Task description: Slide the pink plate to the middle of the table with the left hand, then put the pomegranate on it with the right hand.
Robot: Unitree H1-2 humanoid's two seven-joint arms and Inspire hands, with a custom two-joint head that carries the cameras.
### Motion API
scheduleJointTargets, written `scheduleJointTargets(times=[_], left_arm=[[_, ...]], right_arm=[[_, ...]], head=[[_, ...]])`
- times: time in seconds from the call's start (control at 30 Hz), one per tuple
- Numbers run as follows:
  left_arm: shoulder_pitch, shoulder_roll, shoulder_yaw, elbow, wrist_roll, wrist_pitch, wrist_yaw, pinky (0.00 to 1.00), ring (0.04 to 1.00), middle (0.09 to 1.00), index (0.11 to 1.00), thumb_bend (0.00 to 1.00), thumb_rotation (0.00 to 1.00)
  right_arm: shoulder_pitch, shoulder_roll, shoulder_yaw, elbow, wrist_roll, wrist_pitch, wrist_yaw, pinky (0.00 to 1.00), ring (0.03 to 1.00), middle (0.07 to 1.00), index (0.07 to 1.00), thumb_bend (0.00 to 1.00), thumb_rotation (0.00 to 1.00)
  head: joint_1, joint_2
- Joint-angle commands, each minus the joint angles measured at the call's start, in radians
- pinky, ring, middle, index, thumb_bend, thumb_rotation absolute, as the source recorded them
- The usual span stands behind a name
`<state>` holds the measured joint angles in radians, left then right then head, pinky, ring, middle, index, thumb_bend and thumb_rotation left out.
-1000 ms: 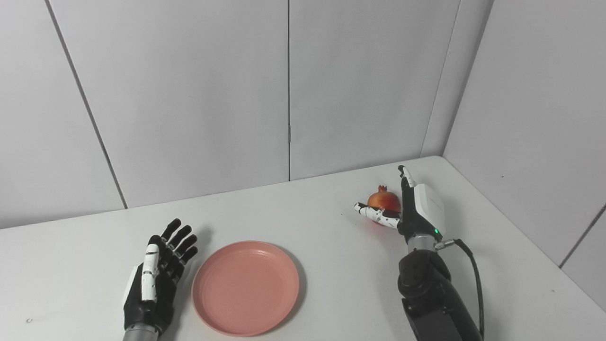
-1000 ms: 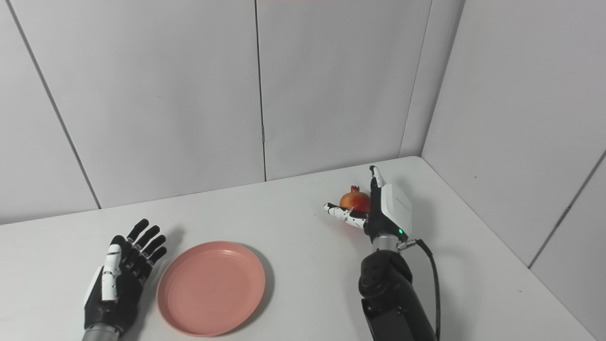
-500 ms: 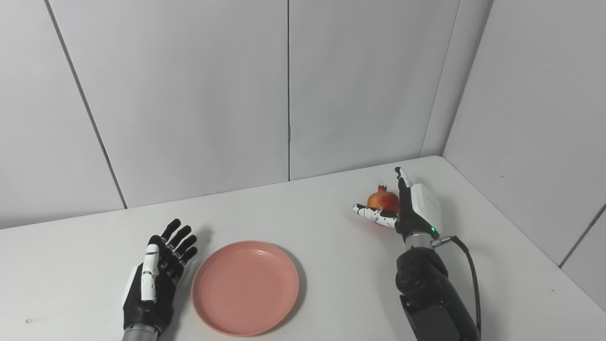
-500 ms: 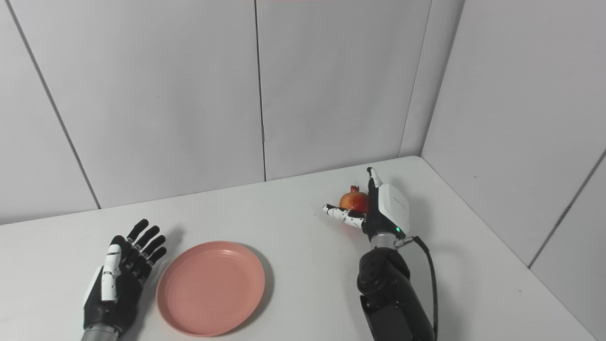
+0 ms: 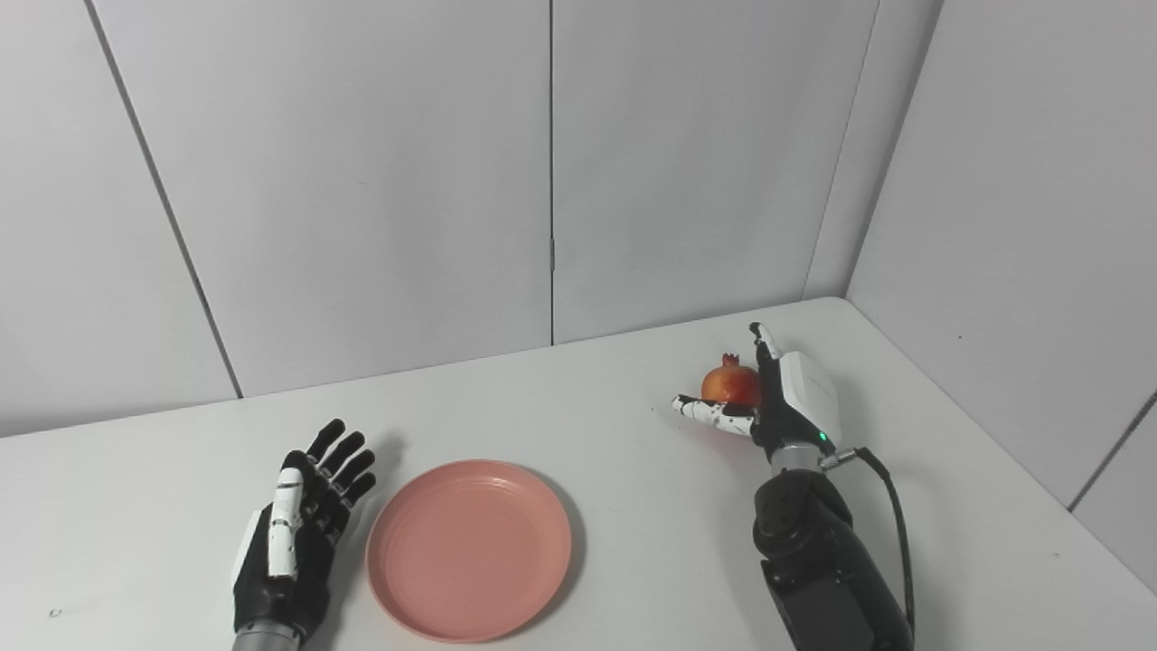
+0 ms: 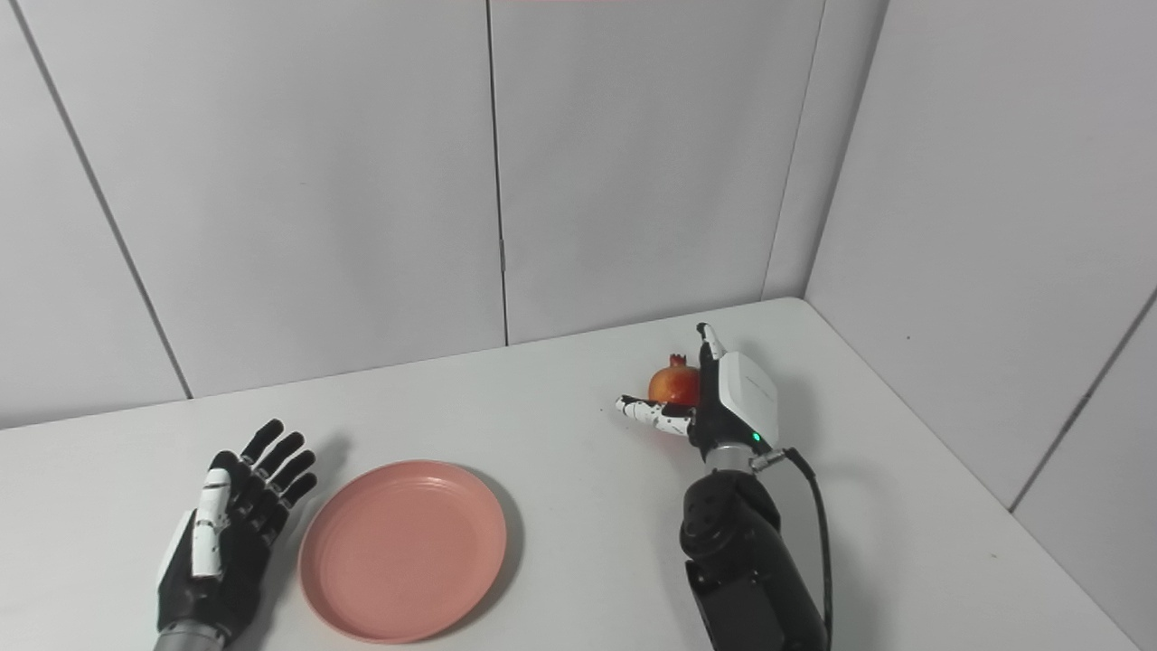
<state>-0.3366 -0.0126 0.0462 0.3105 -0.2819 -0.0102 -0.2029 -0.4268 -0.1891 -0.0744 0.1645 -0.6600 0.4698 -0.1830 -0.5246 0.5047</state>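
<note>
The right hand [image 5: 785,402] cups the pomegranate [image 5: 730,385] at the table's [image 5: 633,506] far right, grip uncertain. The left hand [image 5: 298,524] lies open beside the plate [image 5: 468,548]. Both views show nearly the same.

Black robot hand [image 5: 303,520] with white panels; right arm [image 5: 818,561] carries a black cable [image 5: 895,533].

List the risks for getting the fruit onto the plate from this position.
The right hand cups the round red pomegranate with thumb and fingers spread, not closed, so it may roll off when lifted. The shallow round pink plate lies well to the left, making a long carry. The open left hand rests beside the plate's rim and could nudge it.
</note>
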Motion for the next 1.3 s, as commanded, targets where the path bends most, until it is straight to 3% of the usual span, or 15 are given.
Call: scheduleJointTargets(times=[0.0, 0.17, 0.23, 0.33, 0.43, 0.53, 0.57, 0.63, 0.7, 1.1, 1.27], left_arm=[[0.052, 0.011, 0.005, 0.031, 0.001, 0.019, -0.003, 0.88, 0.869, 0.877, 0.862, 0.39, 1.0], [0.054, 0.012, 0.003, 0.028, 0.007, 0.019, 0.0, 0.88, 0.864, 0.873, 0.859, 0.39, 1.0], [0.054, 0.012, 0.003, 0.031, 0.008, 0.016, 0.0, 0.88, 0.862, 0.871, 0.857, 0.39, 1.0], [0.055, 0.012, 0.003, 0.028, 0.008, 0.017, 0.0, 0.87, 0.861, 0.871, 0.856, 0.39, 1.0], [0.056, 0.011, 0.003, 0.024, 0.006, 0.022, -0.001, 0.88, 0.863, 0.874, 0.86, 0.39, 1.0], [0.058, 0.011, 0.002, 0.02, 0.007, 0.026, 0.0, 0.88, 0.864, 0.874, 0.86, 0.39, 1.0], [0.058, 0.012, 0.001, 0.021, 0.007, 0.024, -0.001, 0.88, 0.864, 0.874, 0.861, 0.39, 1.0], [0.057, 0.011, 0.001, 0.022, 0.007, 0.022, -0.002, 0.88, 0.864, 0.874, 0.861, 0.39, 1.0], [0.056, 0.01, 0.002, 0.023, 0.006, 0.023, -0.001, 0.87, 0.861, 0.87, 0.859, 0.39, 1.0], [0.054, 0.01, 0.002, 0.03, 0.004, 0.018, -0.003, 0.87, 0.86, 0.87, 0.86, 0.39, 1.0], [0.053, 0.006, 0.004, 0.033, 0.003, 0.017, 0.0, 0.87, 0.86, 0.869, 0.859, 0.39, 1.0]], right_arm=[[-0.048, -0.019, -0.005, -0.021, -0.024, 0.0, 0.006, 0.71, 0.847, 0.911, 0.912, 0.97, 0.38], [-0.047, -0.02, -0.009, -0.025, -0.059, 0.0, 0.031, 0.68, 0.814, 0.865, 0.869, 0.96, 0.31], [-0.047, -0.016, -0.017, -0.027, -0.077, 0.0, 0.04, 0.64, 0.759, 0.809, 0.829, 0.94, 0.28], [-0.046, -0.017, -0.018, -0.024, -0.069, 0.0, 0.029, 0.48, 0.602, 0.682, 0.769, 0.92, 0.2], [-0.045, -0.03, -0.002, -0.011, -0.072, -0.001, 0.015, 0.5, 0.586, 0.654, 0.686, 0.89, 0.12], [-0.045, -0.042, 0.016, 0.003, -0.076, -0.002, 0.003, 0.43, 0.51, 0.585, 0.61, 0.86, 0.05], [-0.046, -0.044, 0.021, 0.008, -0.077, -0.002, -0.001, 0.4, 0.49, 0.568, 0.563, 0.73, 0.08], [-0.049, -0.047, 0.027, 0.021, -0.075, -0.002, -0.011, 0.38, 0.473, 0.551, 0.514, 0.59, 0.11], [-0.052, -0.05, 0.032, 0.029, -0.071, -0.003, -0.019, 0.38, 0.466, 0.485, 0.504, 0.54, 0.02], [-0.05, -0.062, 0.044, 0.002, -0.041, -0.018, -0.053, 0.4, 0.486, 0.512, 0.476, 0.53, 0.0], [-0.042, -0.061, 0.045, -0.036, -0.024, -0.027, -0.059, 0.39, 0.407, 0.525, 0.489, 0.52, 0.0]], head=[[0.001, 0.0], [0.002, 0.003], [0.002, 0.003], [0.002, 0.004], [0.002, 0.007], [0.002, 0.007], [0.002, 0.007], [0.003, 0.008], [0.003, 0.008], [0.008, 0.007], [0.016, 0.007]])
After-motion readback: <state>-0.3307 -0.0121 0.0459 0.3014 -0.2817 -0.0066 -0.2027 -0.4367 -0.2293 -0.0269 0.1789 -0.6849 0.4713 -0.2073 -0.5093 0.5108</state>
